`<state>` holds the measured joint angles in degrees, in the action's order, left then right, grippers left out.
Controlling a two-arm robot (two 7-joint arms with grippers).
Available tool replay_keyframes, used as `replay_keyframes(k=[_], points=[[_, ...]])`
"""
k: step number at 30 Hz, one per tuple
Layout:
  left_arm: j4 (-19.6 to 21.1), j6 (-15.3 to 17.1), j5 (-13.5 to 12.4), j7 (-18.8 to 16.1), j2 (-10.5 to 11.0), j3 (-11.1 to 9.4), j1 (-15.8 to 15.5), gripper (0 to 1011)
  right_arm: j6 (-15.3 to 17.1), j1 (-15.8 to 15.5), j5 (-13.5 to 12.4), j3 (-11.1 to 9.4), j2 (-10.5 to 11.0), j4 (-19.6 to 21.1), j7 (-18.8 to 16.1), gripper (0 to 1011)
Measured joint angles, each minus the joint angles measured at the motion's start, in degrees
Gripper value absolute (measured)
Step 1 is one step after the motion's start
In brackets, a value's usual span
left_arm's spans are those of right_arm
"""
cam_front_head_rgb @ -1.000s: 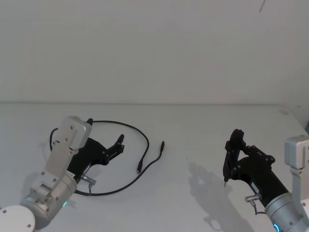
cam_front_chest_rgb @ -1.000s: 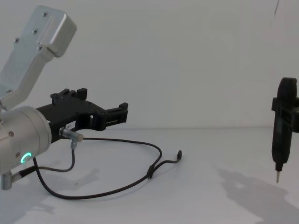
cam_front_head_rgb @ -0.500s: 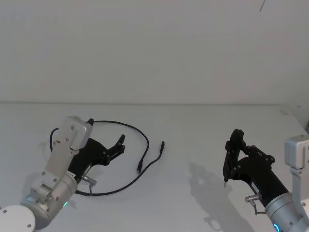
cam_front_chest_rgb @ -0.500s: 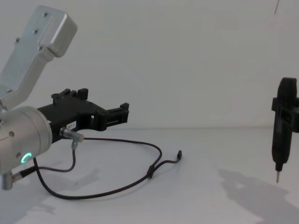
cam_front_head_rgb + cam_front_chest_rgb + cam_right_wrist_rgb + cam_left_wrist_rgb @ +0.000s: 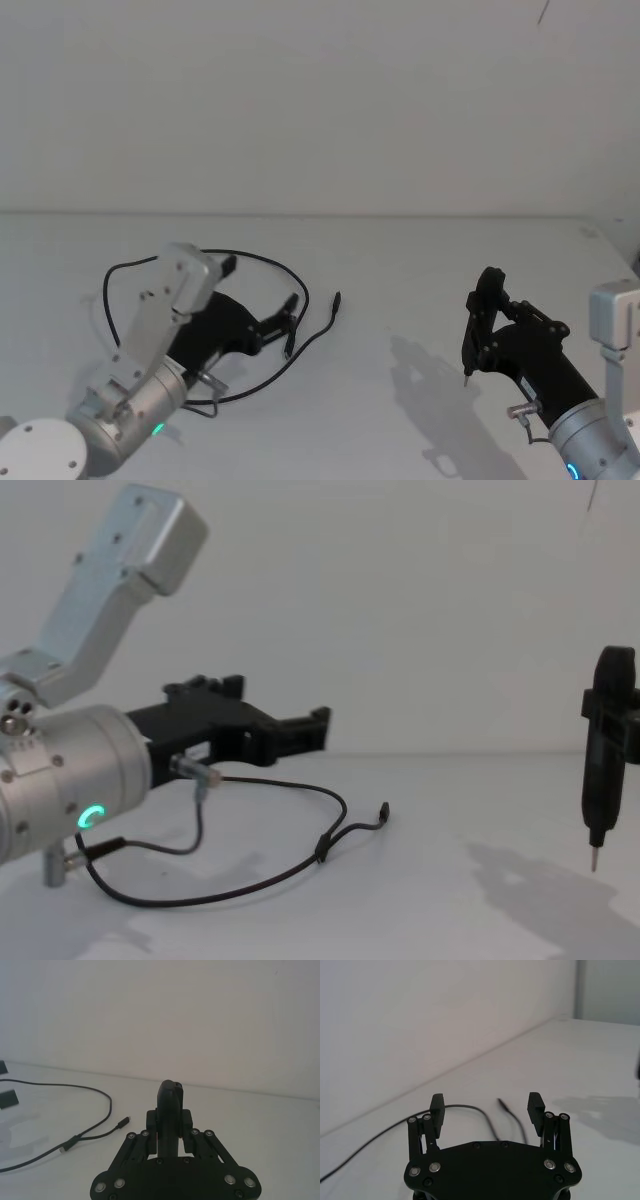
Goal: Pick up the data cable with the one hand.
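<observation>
Both jaws of the left gripper (image 5: pixel 287 310) stand wide apart and empty above the data cable (image 5: pixel 322 848) looped on the table (image 5: pixel 400 260), so lower squarely until one strand lies between them, then close; the closed right gripper (image 5: pixel 466 375) hangs far right.

A plain white table (image 5: pixel 420 260) spreads across the room. On its left half the thin black data cable (image 5: pixel 322 848) lies flat in a loose open loop, one plug end (image 5: pixel 385 810) lying beside the cable, the other resting nearer the middle.
</observation>
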<state>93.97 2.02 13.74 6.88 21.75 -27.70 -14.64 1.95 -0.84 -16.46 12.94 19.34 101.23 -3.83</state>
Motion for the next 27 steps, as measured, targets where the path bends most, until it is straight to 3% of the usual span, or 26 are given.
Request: replay_keyframes(k=[13,20,27], points=[[0.6,7.9,1.6,4.5,-2.2,-3.9,-1.1,1001,0.0,0.0,0.0,0.0,0.0,0.0,0.0,279],[0.2,14.3,1.3,3.4,-4.7,-5.7,-1.7,1001,0.0,0.0,0.0,0.0,0.0,0.0,0.0,279],[-0.4,18.4,0.2,1.1,-6.7,-6.4,-2.4,1001,0.0,0.0,0.0,0.0,0.0,0.0,0.0,279]])
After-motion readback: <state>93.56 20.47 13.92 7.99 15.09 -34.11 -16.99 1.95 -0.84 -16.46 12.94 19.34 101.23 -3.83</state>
